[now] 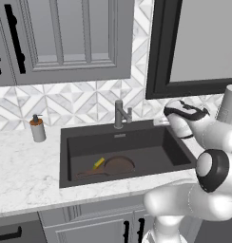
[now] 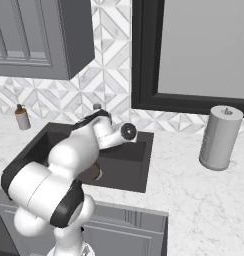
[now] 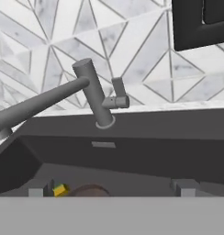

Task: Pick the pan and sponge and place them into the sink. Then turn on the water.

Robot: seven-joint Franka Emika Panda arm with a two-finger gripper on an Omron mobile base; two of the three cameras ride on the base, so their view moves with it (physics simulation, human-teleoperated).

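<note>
Gripper (image 3: 109, 188) hangs above the sink (image 1: 70, 137), aimed at the faucet (image 3: 93, 94); fingers spread apart, nothing held. Pan (image 1: 119, 165) lies on the sink floor, in front of the faucet, handle pointing left. Sponge (image 1: 99, 163) sits beside the pan at its handle end, touching or nearly so. No water running. Judgement: placing done, tap step in hand. Next: reach the small lever (image 3: 117, 94) on the faucet's right side and push it.

In the right base view the arm's big white links cover most of the sink (image 2: 136, 165) and all but a sliver of the pan (image 2: 96, 173). Hand view cuts the faucet (image 3: 93, 98) spout at the left edge; jaws probably apart, hard to tell.
</note>
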